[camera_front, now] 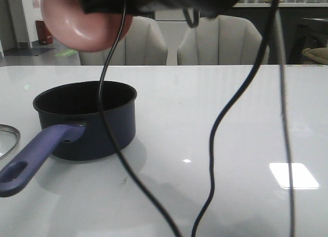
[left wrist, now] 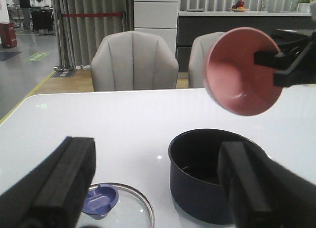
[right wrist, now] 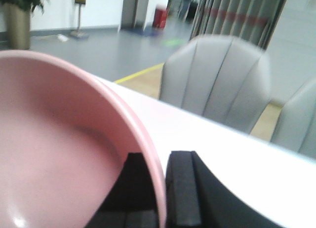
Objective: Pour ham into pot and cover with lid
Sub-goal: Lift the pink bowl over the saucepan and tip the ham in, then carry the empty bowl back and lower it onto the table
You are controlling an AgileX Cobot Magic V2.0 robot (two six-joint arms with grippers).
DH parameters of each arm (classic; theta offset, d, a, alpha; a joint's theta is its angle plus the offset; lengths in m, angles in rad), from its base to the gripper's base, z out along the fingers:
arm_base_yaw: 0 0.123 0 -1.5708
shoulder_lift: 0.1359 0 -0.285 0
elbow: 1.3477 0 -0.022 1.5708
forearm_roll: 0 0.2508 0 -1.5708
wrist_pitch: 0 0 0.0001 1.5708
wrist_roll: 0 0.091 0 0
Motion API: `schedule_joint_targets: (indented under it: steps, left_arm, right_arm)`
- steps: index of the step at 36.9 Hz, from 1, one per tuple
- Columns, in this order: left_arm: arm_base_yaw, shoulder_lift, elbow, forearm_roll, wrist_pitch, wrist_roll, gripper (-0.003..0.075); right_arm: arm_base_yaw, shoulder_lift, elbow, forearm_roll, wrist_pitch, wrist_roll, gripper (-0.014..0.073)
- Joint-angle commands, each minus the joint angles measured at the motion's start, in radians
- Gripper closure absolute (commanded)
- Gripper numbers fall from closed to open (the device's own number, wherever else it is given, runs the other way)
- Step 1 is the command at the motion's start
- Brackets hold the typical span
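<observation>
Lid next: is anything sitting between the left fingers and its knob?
Nothing visible. In the left wrist view the lid lies flat on the table beside the pot, its knob exposed between the open left fingers.

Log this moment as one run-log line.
right gripper: tilts pink bowl over pot | left gripper: open above lid | pot uncovered

One pot (camera_front: 87, 119), one lid (left wrist: 116, 210), one pink bowl (left wrist: 239, 72), two chairs (left wrist: 134, 60), and three hanging cables (camera_front: 220, 129).
</observation>
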Motion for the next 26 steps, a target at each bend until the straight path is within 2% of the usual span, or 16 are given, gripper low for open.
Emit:
schedule_joint_targets:
  steps: [1, 7, 12, 16, 19, 23, 26]
  left_arm:
    - [-0.006, 0.012, -0.028, -0.005, -0.078, -0.005, 0.0168]
    - [-0.006, 0.012, -0.028, -0.005, -0.078, -0.005, 0.0168]
    - [-0.006, 0.012, -0.028, -0.005, -0.078, -0.005, 0.0168]
    - [-0.006, 0.012, -0.028, -0.005, -0.078, -0.005, 0.0168]
    - [-0.006, 0.012, -0.028, -0.005, -0.078, -0.005, 0.0168]
    - [-0.006, 0.012, -0.028, -0.005, -0.078, -0.005, 0.0168]
    - [-0.006, 0.012, -0.028, -0.005, -0.078, -0.005, 0.0168]
  right_arm:
    - [-0.073, -0.153, -0.035, 0.073, 0.199, -0.018, 0.0457]
    - [-0.207, -0.224, -0.035, 0.093, 0.494, -0.029, 0.0457]
    - [-0.36, -0.242, -0.035, 0.092, 0.762, -0.027, 0.0457]
    - [-0.486, -0.239, -0.011, 0.05, 0.929, 0.047, 0.0457]
    - [-0.554, -0.239, 0.014, -0.071, 0.975, 0.153, 0.0457]
    - [-0.613, -0.237, 0.04, -0.332, 1.023, 0.372, 0.0457]
    - [-0.653, -0.216, 0.041, -0.427, 1.112, 0.526, 0.0457]
